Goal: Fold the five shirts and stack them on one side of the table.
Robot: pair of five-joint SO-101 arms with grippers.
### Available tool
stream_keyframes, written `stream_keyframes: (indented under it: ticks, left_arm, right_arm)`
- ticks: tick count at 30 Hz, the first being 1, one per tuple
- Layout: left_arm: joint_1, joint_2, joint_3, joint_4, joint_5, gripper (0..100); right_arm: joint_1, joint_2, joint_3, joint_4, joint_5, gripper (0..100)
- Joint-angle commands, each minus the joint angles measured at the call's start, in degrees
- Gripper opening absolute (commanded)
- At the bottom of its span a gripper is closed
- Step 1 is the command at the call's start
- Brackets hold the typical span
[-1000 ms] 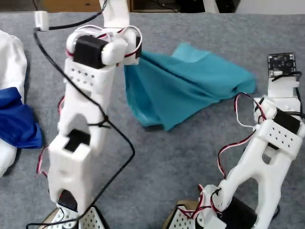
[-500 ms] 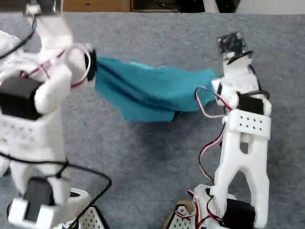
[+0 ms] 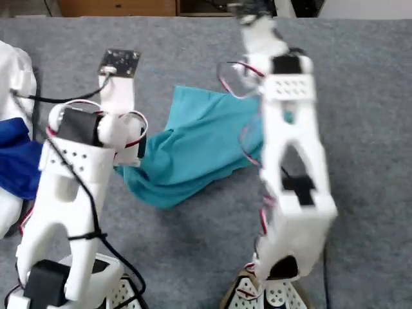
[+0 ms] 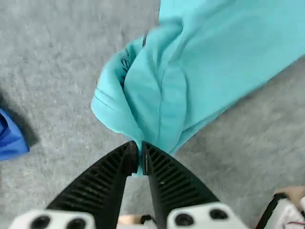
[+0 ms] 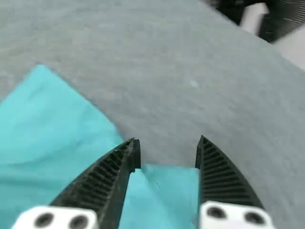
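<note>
A teal shirt lies bunched on the grey table, left of the middle. My left gripper is shut on a folded edge of the teal shirt at its near-left end, and the left arm stands beside it. The right arm stretches out over the shirt's right part. My right gripper hangs open above the far edge of the teal shirt, with a strip of fabric and bare table below the gap. A blue shirt and a white shirt lie at the left edge.
A corner of the blue shirt lies close to the left gripper. Open grey table spreads to the right of the right arm and along the far side. Both arm bases stand at the front edge.
The left arm has pulled the teal shirt toward the front left. The right arm has swung from the right side to a stretch over the shirt's far edge.
</note>
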Motion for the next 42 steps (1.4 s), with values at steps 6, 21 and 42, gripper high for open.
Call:
stream_keyframes:
  ticks: [6,21,42]
  left_arm:
    - [-7.3,0.8,9.7,-8.8,-1.3,2]
    - [-8.8,0.7,36.8,-44.7,12.7,2]
    - [-13.2,1.3,47.7,-63.6,13.2,2]
  right_arm:
    - [-8.7,34.9,-53.0,13.5,4.1,20.2]
    - [-12.1,48.0,-62.9,8.3,-5.5,20.2]
    - [-16.1,48.1,-49.5,-3.3,-16.4,20.2]
